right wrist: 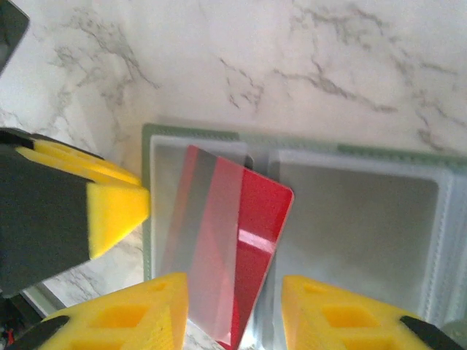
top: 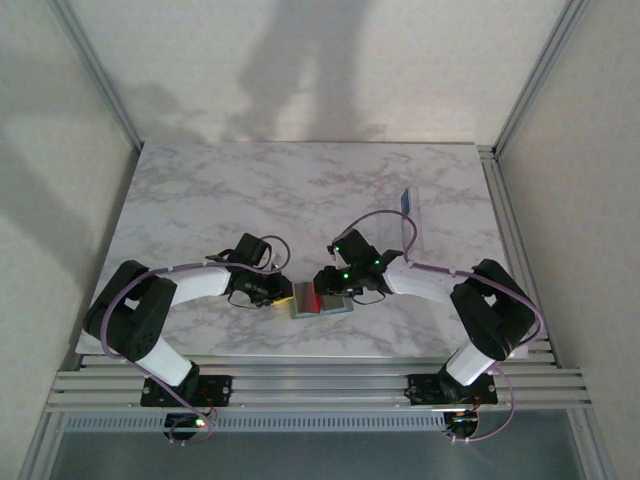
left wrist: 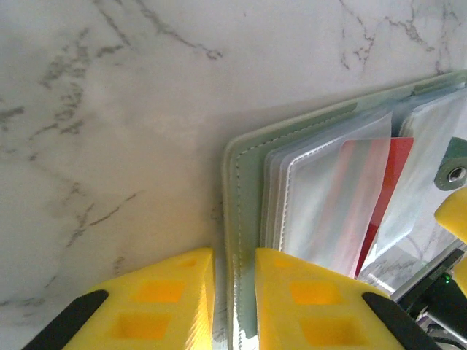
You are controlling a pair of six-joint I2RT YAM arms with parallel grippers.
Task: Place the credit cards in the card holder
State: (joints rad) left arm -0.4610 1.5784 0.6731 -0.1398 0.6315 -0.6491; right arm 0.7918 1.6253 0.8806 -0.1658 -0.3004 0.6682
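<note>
The card holder (top: 335, 308) lies open on the marble table near the front edge, between both grippers. Its grey-green cover (left wrist: 248, 164) holds clear sleeves (right wrist: 350, 211). My left gripper (left wrist: 233, 295) is shut on the cover's left edge (top: 283, 293). A red credit card (right wrist: 255, 219) sits slanted, partly inside the left sleeve (left wrist: 390, 171). My right gripper (right wrist: 235, 310) straddles the card's near end with its jaws apart, and a gap shows beside the right finger. More credit cards (top: 410, 210), pale with a blue end, lie at the back right.
The left gripper's yellow finger (right wrist: 109, 208) sits close to the holder's left rim in the right wrist view. The right gripper's tip (left wrist: 456, 211) shows at the holder's far side. Bare marble (top: 250, 190) stretches behind the grippers. White walls enclose the table.
</note>
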